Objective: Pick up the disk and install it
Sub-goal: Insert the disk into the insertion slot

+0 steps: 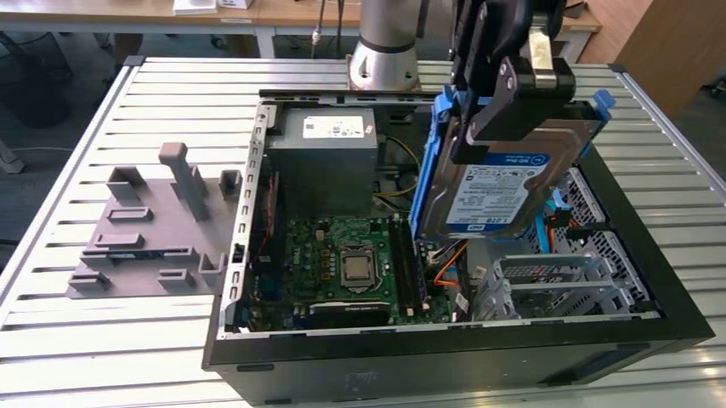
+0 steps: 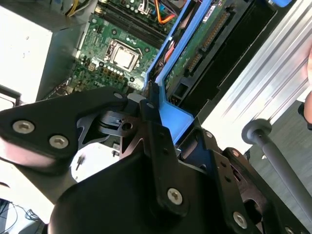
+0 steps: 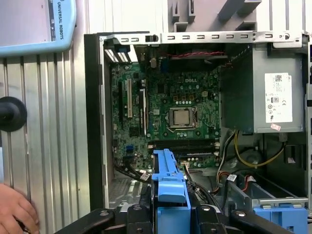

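The gripper (image 1: 505, 119) was clamped on the top edge of the disk (image 1: 497, 194), its fingers (image 2: 146, 109) closed over the blue frame. The one disk hung nearly upright in the air above the open case (image 1: 454, 361), touching nothing else. Below its lower edge lay orange cables (image 1: 448, 265). The metal cage (image 1: 567, 280) stood just beside it on the exterior view's right, with one board (image 1: 346, 263) and one supply (image 1: 323, 161) on its left. Outside the case, one grey fixture (image 1: 148, 229) sat on the slatted table (image 1: 68, 340). In the first wrist view, one hand (image 3: 14, 209) lay over the slats.
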You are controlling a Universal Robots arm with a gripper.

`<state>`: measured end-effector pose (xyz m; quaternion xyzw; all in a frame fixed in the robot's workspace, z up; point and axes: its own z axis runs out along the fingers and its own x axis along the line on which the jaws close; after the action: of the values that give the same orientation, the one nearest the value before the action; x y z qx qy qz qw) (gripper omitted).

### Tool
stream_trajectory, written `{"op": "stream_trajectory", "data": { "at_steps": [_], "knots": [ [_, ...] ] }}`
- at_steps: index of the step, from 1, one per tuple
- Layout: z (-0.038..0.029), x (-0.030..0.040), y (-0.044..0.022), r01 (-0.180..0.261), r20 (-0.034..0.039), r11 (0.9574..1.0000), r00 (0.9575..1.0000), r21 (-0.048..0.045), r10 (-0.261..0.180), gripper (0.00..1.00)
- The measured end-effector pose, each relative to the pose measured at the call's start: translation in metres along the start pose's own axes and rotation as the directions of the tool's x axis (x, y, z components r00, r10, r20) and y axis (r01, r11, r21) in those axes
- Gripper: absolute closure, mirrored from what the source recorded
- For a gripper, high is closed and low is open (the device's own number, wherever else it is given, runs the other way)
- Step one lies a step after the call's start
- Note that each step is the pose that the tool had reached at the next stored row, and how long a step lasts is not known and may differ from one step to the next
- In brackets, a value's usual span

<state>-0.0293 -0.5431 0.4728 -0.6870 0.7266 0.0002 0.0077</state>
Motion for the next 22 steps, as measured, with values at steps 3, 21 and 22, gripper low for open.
{"op": "stream_trajectory", "data": {
  "at_steps": [3, 21, 22],
  "knots": [
    [0.0022, 0.0060, -0.0020, 0.000, 0.0002, 1.0000, 1.0000, 0.0000, 0.000, 0.63],
    [0.0036, 0.0113, -0.0039, 0.000, 0.0001, 1.0000, 1.0000, 0.0000, 0.000, 0.63],
    [0.0037, 0.0112, -0.0052, 0.000, 0.0002, 1.0000, 1.0000, 0.0000, 0.000, 0.63]
  ]
}}
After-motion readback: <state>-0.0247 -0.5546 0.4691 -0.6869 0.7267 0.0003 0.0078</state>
